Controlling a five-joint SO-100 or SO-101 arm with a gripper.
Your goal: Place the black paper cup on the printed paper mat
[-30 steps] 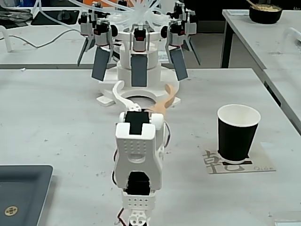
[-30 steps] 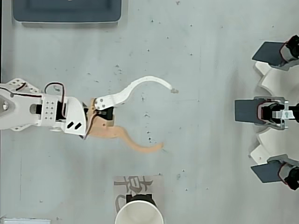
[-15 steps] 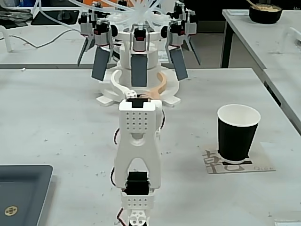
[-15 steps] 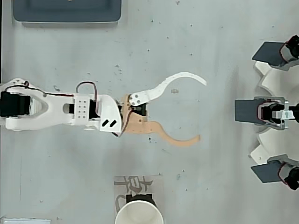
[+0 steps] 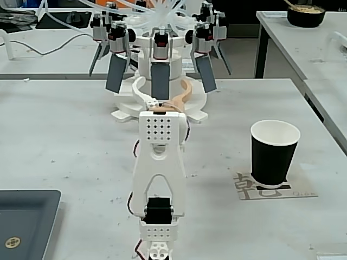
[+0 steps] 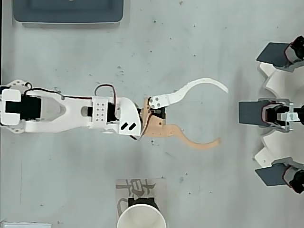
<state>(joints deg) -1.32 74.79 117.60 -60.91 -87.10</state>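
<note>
The black paper cup point(image 5: 274, 154) stands upright on the printed paper mat point(image 5: 301, 190) at the right of the table in the fixed view. Seen from overhead, the cup point(image 6: 141, 217) shows its white inside at the bottom edge, over the mat point(image 6: 127, 191). My gripper point(image 6: 223, 115) is open with a wide gap between its white finger point(image 6: 202, 85) and tan finger point(image 6: 199, 142), and it holds nothing. It points level at the white stand, well apart from the cup. In the fixed view the gripper point(image 5: 162, 84) reaches away from the camera.
A white stand with several dark panels and red-black motors point(image 5: 162, 70) sits just beyond the fingertips, at the right edge overhead point(image 6: 280, 114). A dark grey tray point(image 5: 24, 222) lies at the near left. A dark bowl point(image 5: 306, 15) sits on another table.
</note>
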